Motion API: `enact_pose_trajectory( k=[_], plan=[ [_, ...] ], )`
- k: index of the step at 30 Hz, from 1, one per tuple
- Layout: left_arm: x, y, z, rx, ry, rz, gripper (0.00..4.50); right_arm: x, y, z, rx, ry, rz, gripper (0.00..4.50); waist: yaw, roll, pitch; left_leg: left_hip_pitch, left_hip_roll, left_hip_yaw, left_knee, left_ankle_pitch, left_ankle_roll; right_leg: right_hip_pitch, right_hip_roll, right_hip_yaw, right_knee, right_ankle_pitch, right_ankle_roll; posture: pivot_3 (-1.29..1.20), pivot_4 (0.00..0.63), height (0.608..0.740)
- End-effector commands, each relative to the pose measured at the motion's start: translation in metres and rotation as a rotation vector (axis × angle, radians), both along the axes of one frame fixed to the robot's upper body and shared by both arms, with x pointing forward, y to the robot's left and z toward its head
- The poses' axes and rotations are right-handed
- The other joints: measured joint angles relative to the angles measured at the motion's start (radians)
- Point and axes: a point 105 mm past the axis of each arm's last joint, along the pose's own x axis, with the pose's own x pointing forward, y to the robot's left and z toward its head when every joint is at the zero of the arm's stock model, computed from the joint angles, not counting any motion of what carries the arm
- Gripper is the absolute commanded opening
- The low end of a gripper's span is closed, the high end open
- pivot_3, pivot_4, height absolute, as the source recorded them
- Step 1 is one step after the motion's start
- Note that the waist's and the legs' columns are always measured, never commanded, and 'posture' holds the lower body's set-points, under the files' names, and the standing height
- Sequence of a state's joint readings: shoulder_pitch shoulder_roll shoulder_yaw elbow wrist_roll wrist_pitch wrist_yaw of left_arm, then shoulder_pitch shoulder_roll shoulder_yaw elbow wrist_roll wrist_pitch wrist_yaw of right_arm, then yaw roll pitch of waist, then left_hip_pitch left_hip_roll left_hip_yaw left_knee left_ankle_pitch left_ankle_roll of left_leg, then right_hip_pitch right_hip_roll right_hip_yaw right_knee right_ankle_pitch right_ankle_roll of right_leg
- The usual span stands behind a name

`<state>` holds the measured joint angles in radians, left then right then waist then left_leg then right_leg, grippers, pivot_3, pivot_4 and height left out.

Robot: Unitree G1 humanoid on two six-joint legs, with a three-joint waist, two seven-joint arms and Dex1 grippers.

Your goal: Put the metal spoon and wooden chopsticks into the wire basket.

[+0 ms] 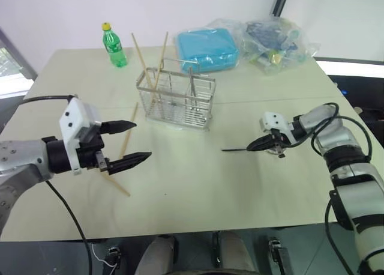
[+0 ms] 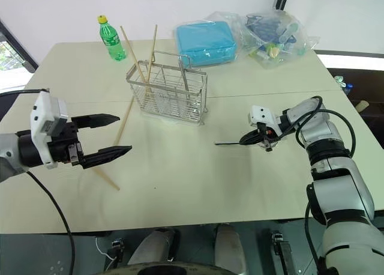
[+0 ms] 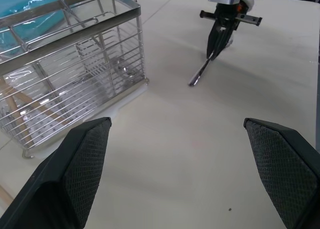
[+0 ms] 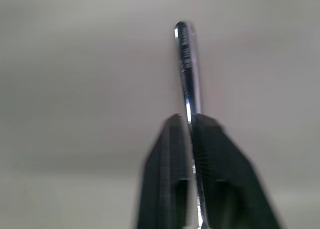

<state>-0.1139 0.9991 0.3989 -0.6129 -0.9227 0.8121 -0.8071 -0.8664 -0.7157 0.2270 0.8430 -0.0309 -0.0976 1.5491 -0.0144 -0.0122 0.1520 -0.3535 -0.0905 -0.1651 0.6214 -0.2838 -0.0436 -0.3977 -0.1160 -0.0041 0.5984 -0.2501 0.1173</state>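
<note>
While the left gripper hangs nearest the table's front edge with its fingers spread wide and nothing between them, two wooden chopsticks lie at an angle to each other on the tabletop under it. Further in, the right gripper pinches the metal spoon, which slants down toward the table. Beyond stands the wire basket, with two more chopsticks leaning in its left end. A green bottle, a blue box and a plastic bag sit along the far edge.

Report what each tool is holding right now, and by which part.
The right tool pinches the metal spoon; its fingers close on the flat metal of the handle. The left tool is open and holds nothing.
</note>
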Motion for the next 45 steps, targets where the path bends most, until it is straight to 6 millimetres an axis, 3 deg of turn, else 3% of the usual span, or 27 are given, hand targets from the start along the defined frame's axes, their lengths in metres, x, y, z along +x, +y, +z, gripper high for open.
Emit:
enact_pose_trajectory(
  k=[1, 17, 20, 23, 31, 36, 41, 45],
  plan=[
    [0.001, -0.001, 0.007, 0.018, -0.038, -0.011, 4.5, 0.013, 0.004, 0.02, 0.017, -0.112, -0.023, 2.31, 0.0, 0.0, 0.0, 0.0, 0.0, 0.0, 0.0, 0.0, 0.0, 0.0, 0.0, 0.0, 0.0, 0.0, 0.0, 0.0, 0.15, 0.725],
    [0.003, -0.008, 0.012, 0.017, -0.066, -0.037, 4.5, 0.003, -0.005, -0.011, -0.123, -0.044, 0.014, 2.31, -0.001, 0.0, 0.0, 0.0, 0.0, 0.0, 0.0, 0.001, -0.002, 0.0, 0.0, 0.0, 0.0, 0.001, 0.002, 0.0, 0.15, 0.725],
    [0.0, -0.012, 0.011, 0.018, -0.058, -0.059, 4.5, 0.0, -0.006, -0.017, -0.139, -0.031, 0.021, 1.5, -0.001, -0.001, -0.001, 0.0, 0.0, 0.0, 0.0, 0.001, -0.002, 0.0, 0.0, 0.0, 0.0, 0.001, 0.002, 0.0, 0.15, 0.725],
    [0.0, -0.014, 0.012, 0.02, -0.06, -0.068, 4.5, -0.002, -0.006, -0.017, -0.128, -0.018, 0.027, 0.04, -0.001, -0.001, -0.001, 0.0, 0.0, 0.0, 0.001, 0.001, -0.002, 0.0, 0.0, 0.0, 0.001, 0.001, 0.002, 0.0, 0.15, 0.725],
    [0.006, -0.013, 0.015, 0.016, -0.072, -0.065, 4.5, -0.005, -0.004, -0.013, -0.073, -0.059, 0.04, 0.04, 0.0, -0.002, -0.001, 0.001, 0.0, 0.0, 0.001, 0.001, -0.002, 0.001, 0.001, 0.0, 0.001, 0.001, 0.002, 0.0, 0.15, 0.725],
    [0.011, -0.008, 0.019, 0.013, -0.087, -0.048, 4.5, -0.02, 0.014, 0.017, 0.096, -0.074, 0.108, 0.04, 0.001, -0.001, -0.001, 0.0, 0.0, -0.001, 0.001, 0.001, -0.002, 0.0, 0.001, 0.0, 0.001, 0.001, 0.002, 0.0, 0.15, 0.725],
    [0.017, -0.003, 0.026, -0.008, -0.114, -0.022, 4.5, -0.041, 0.056, 0.081, 0.419, -0.092, 0.126, 0.04, -0.001, 0.0, -0.001, 0.0, 0.001, -0.001, 0.002, 0.001, -0.002, 0.0, 0.001, 0.001, 0.001, 0.002, 0.002, 0.0, 0.15, 0.725],
    [0.021, -0.003, 0.028, -0.019, -0.125, -0.018, 4.5, -0.036, 0.094, 0.144, 0.722, -0.173, 0.056, 0.04, -0.001, -0.001, -0.001, 0.0, 0.001, -0.002, 0.002, -0.001, 0.003, -0.001, 0.001, 0.001, 0.001, 0.002, 0.001, 0.0, 0.15, 0.725]
  ],
)
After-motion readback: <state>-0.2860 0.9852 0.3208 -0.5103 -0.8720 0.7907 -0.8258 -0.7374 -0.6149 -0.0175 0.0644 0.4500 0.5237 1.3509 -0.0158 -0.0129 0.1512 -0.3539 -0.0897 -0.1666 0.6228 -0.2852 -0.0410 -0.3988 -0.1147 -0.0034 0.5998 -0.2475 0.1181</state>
